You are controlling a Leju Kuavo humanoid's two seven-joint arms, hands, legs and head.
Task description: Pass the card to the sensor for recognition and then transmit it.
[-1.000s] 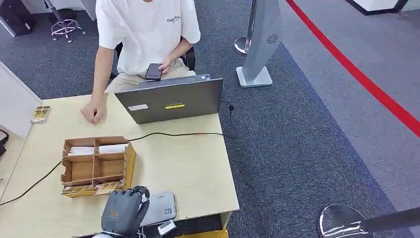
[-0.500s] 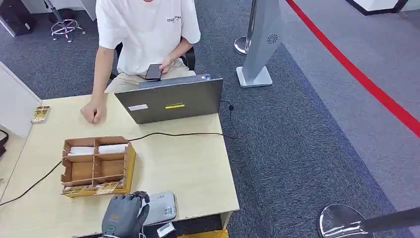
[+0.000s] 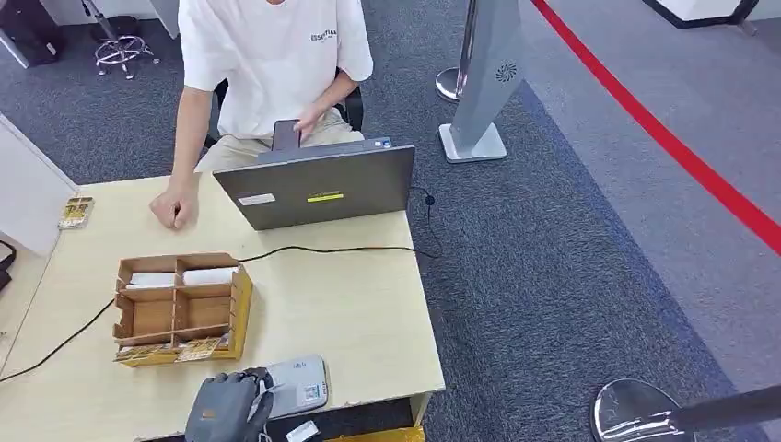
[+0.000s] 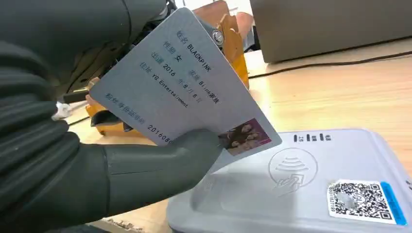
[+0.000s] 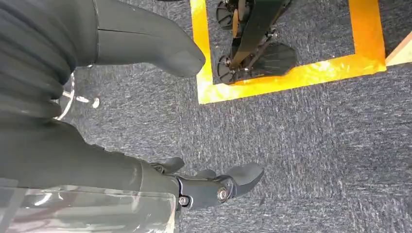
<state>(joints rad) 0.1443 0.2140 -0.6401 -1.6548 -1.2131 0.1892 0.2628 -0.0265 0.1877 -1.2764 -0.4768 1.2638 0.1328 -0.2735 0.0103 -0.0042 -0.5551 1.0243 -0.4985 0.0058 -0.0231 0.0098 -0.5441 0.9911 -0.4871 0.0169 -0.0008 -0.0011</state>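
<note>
Over the sensor (image 4: 311,189), left robot hand (image 3: 221,416) lowered (card (image 4: 184,92) still pinched)

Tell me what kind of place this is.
Probably an office or lobby reception desk set up for ID check-in. A person sits behind a laptop on a wooden desk, the left hand holds a card at a card reader, and a stanchion stands on carpet.

An office or reception-desk setting. Shown by dark grey-blue carpet tile flooring (image 3: 571,258), a pale wood-laminate desk (image 3: 350,313) carrying an open grey laptop (image 3: 318,184) and a brown cardboard compartment organiser (image 3: 180,308), a seated person in a white T-shirt (image 3: 267,64), a chrome star-base of an office chair (image 3: 120,51), a red barrier belt (image 3: 663,138), a grey freestanding kiosk post (image 3: 483,83).
</note>
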